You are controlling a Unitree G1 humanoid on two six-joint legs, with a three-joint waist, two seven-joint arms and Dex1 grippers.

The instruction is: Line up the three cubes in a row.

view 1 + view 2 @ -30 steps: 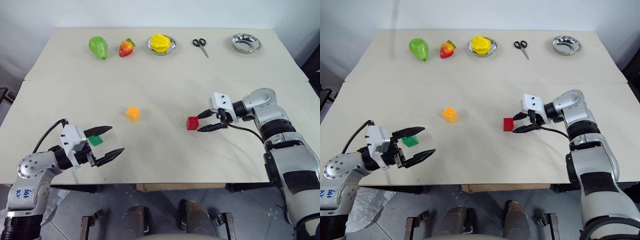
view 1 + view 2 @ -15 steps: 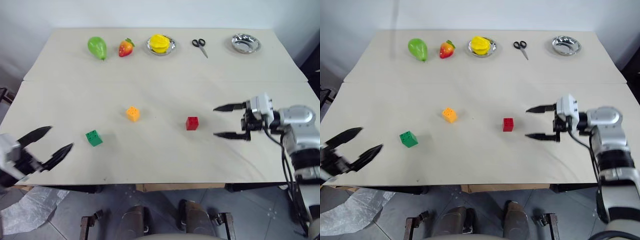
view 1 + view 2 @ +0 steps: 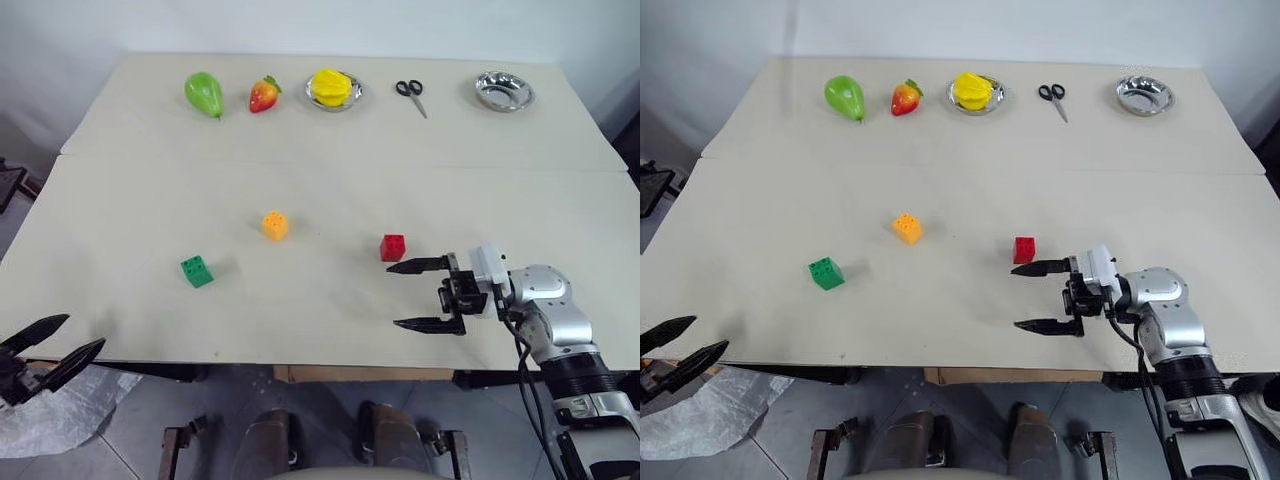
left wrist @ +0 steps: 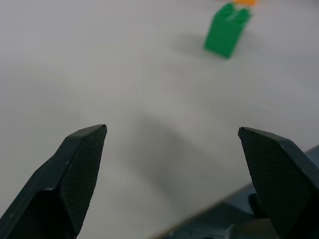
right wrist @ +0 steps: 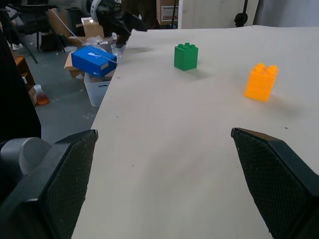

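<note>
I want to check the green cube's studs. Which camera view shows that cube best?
The right wrist view: the green cube stands whole and sharp, studs visible on top. The left wrist view shows it blurred near the frame edge. Both head views show it small on the table, left of the orange cube.

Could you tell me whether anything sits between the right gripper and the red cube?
Nothing visible does. The right gripper hangs open just near of the red cube, with only bare table between them; the orange cube and green cube lie off to its left.
</note>
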